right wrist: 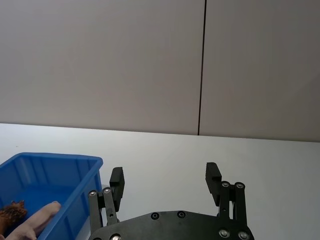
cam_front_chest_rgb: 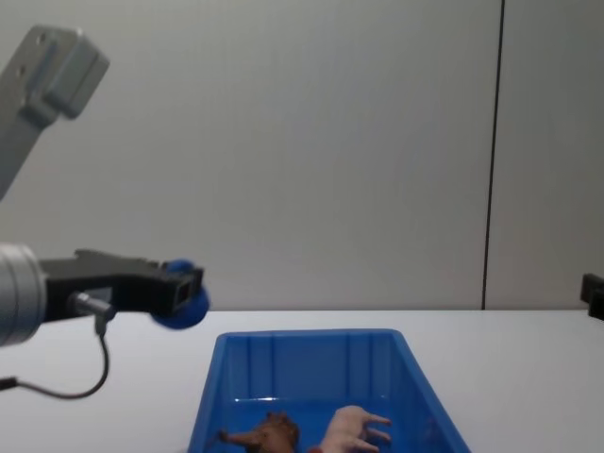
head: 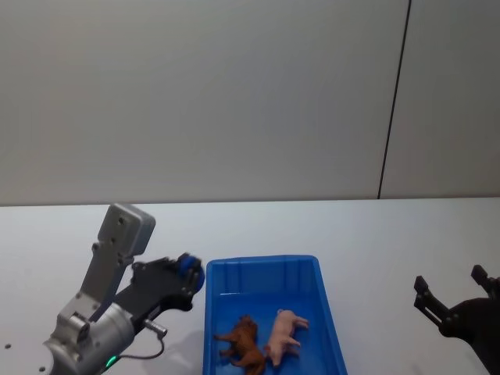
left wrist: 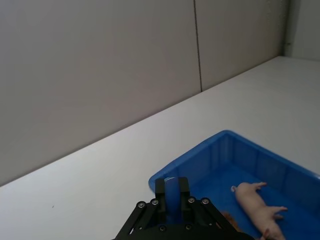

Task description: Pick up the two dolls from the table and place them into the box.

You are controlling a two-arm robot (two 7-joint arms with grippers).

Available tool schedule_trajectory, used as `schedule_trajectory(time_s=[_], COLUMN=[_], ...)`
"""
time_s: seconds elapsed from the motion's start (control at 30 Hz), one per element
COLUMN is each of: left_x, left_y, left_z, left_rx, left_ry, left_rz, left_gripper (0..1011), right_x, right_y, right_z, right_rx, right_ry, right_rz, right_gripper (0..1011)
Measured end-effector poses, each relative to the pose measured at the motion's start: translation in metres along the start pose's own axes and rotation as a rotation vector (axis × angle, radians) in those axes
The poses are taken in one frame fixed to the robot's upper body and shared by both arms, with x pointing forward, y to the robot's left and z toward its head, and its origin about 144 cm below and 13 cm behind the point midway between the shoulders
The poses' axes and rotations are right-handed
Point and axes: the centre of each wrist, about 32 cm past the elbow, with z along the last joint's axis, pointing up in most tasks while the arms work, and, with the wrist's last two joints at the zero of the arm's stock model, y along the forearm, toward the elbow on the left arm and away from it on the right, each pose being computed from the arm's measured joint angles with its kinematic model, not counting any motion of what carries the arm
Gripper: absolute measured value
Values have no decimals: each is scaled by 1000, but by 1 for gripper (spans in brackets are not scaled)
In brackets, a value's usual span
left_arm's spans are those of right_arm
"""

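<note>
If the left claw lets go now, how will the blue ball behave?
The ball looks round, so it would probably roll. The left claw holds it beside the box, not over it, so it likely lands on the table.

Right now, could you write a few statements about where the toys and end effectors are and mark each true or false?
1. The lion and the pig both lie inside the blue box. True.
2. The left end effector is shut on a small blue ball. True.
3. The right end effector grips the pig. False: its fingers are open with nothing between them, over the table to the right of the box.
4. The blue ball rests on the box floor. False: it is held above the table beside the box's far left corner.
5. The pig lies to the lion's right. True.
</note>
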Motion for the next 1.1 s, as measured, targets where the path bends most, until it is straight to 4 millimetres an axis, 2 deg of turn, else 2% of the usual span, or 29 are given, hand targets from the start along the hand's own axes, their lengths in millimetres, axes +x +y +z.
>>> schedule_trajectory(time_s=[0.07,0.2,0.27,0.3,0.4,0.5,0.63,0.73,0.77,0.83,0.87,1.0,1.1], left_x=[-1,-2,-3,-4,-7,-10,-15,-18,-19,-21,-22,-25,-26], left_y=[-3,-6,-10,-11,-19,-24,-34,-39,-42,-45,-47,-52,-54], left_z=[4,7,11,11,15,17,22,23,24,25,26,28,30], left_rx=[-22,-44,-64,-70,-94,-109,-137,-149,-156,-162,-167,-178,-185], left_ry=[-2,-4,-4,-5,-2,-1,1,3,4,5,5,6,6], left_rz=[-28,-62,-93,-106,-157,-191,-256,-285,-302,-317,-329,-355,-370], left_gripper=[141,217,330,330,446,505,671,731,791,832,883,979,1001], right_x=[0,0,0,0,0,0,0,0,0,0,0,0,0], right_y=[0,0,0,0,0,0,0,0,0,0,0,0,0], right_z=[0,0,0,0,0,0,0,0,0,0,0,0,0], right_rx=[0,0,0,0,0,0,0,0,0,0,0,0,0], right_ry=[0,0,0,0,0,0,0,0,0,0,0,0,0], right_rz=[0,0,0,0,0,0,0,0,0,0,0,0,0], right_gripper=[1001,1001,1001,1001,1001,1001,1001,1001,1001,1001,1001,1001,1001])
